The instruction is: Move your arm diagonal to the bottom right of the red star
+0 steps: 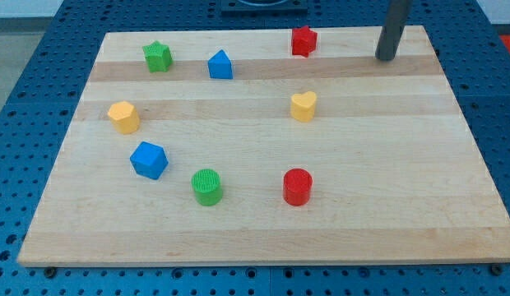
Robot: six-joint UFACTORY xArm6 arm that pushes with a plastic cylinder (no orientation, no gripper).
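The red star (303, 40) sits near the view's top edge of the wooden board (387, 164), a little right of centre. My tip (387, 57) rests on the board to the right of the red star and slightly below it, about a hundred pixels away, touching no block. The dark rod rises from it out of the view's top.
A green star (157, 56) and a blue triangular block (220, 65) lie at the top left. A yellow heart (303, 106) is mid-board. A yellow hexagon (123, 117), blue cube (149, 159), green cylinder (207, 187) and red cylinder (297, 187) lie lower.
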